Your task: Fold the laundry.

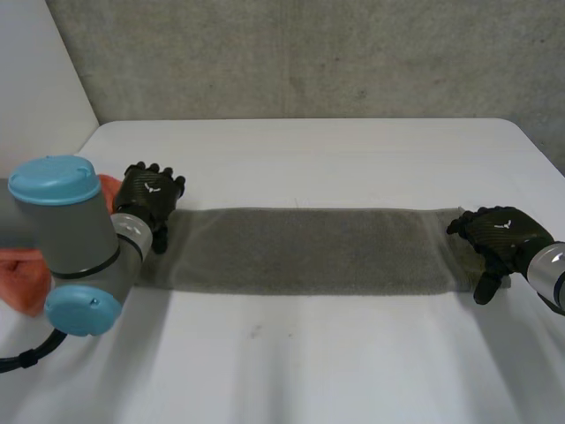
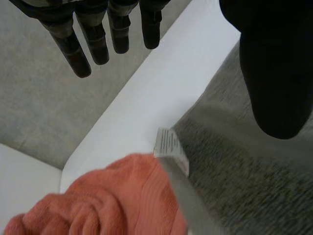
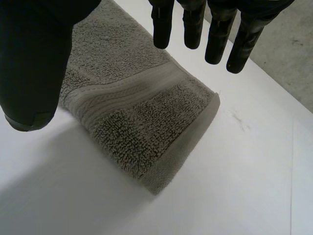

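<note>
— Where's the long grey terry towel [image 1: 309,250]?
— Flat in a strip across the white table [image 1: 335,353], with a crumpled orange cloth [image 2: 112,200] beside one end.
— And the hands?
— The left hand [image 1: 148,196] and right hand [image 1: 499,234] are at opposite ends, fingers straight, grasping nothing.

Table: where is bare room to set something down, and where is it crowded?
Two bare strips of table: one between the grey towel and the far edge, one between the towel and the near edge. Crowded at the towel's ends: left hand beside the orange cloth, right hand at the other.
</note>
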{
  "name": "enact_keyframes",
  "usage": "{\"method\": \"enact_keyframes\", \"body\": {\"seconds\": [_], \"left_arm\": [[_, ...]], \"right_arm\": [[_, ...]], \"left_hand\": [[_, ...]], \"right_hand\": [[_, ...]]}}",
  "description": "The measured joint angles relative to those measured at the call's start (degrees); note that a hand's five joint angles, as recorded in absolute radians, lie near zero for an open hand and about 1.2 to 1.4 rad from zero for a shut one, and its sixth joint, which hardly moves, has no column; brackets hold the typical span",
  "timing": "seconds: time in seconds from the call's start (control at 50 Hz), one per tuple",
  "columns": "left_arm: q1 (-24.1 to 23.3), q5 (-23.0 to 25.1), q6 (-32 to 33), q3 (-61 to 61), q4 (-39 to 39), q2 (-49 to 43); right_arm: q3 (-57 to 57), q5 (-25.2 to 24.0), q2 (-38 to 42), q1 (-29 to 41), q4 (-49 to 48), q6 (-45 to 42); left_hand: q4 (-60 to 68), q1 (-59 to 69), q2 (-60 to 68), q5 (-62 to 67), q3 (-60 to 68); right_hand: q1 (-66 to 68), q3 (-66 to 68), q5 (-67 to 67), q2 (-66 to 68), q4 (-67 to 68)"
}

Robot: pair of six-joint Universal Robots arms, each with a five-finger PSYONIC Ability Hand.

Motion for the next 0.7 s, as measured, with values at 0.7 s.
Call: {"method": "enact_keyframes", "body": {"seconds": [0.7], "left_arm": [[3.82,-0.19,2.72,-0.01,0.12,-2.44]], "right_arm": [[-2.18,-0.38,9.74,-0.38,-8.21,-1.08]], "left_hand": [[0.0,0.0,0.0,0.0,0.0]], "right_hand": [[17.59,21.57,18.9,21.76,20.39]]}}
